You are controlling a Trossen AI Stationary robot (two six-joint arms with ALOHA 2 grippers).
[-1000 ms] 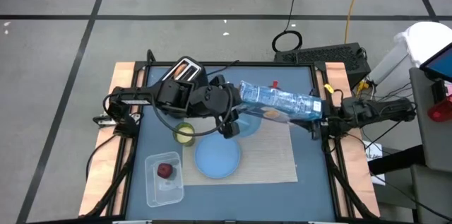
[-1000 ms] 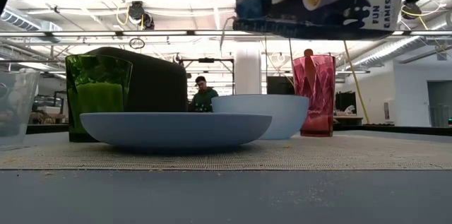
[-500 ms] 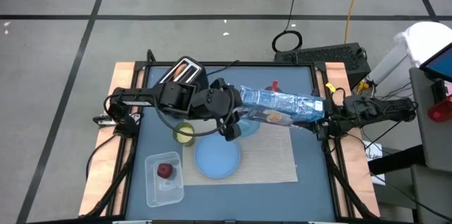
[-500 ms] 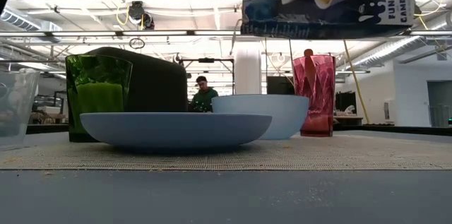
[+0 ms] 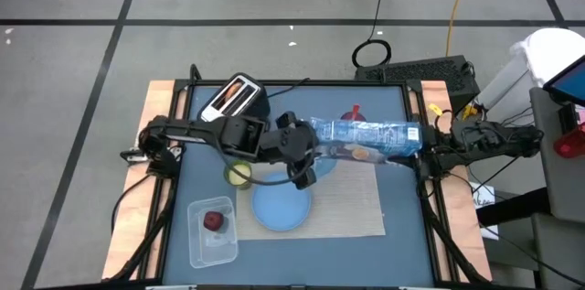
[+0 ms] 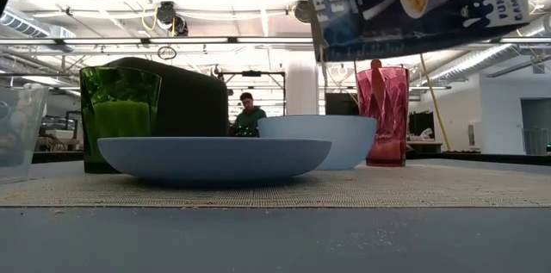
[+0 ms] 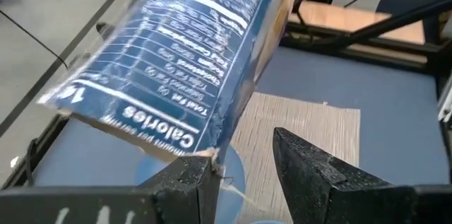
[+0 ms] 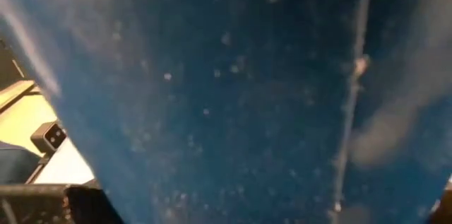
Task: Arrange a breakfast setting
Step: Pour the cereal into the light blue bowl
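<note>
Tabletop placemat (image 5: pixel 352 203) carries plate (image 5: pixel 281 206), bowl (image 6: pixel 327 139) and cup (image 6: pixel 387 114). Right gripper (image 5: pixel 422 150) apparently clamps airborne cereal box (image 5: pixel 366 136) above the bowl; left gripper (image 7: pixel 244 174) spread beside it. Pouring, fruit (image 5: pixel 213 220) outstanding.

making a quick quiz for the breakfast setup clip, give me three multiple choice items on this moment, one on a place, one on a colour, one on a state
1. Where is the cereal box?
A. Lying flat on the placemat
B. Held in the air over the bowl
C. Standing beside the toaster

2. What colour is the cup behind the bowl in the low view?
A. Purple-red
B. Yellow
C. White

3. What is on the plate?
A. The spoon
B. The fruit
C. Nothing

Answers:
1. B: the low view shows the box hanging clear above the bowl, with the right arm holding its far end.
2. A: it stands translucent purple-red at the bowl's side.
3. C: its face is bare from above; the dark-red fruit sits in a clear container.
</note>
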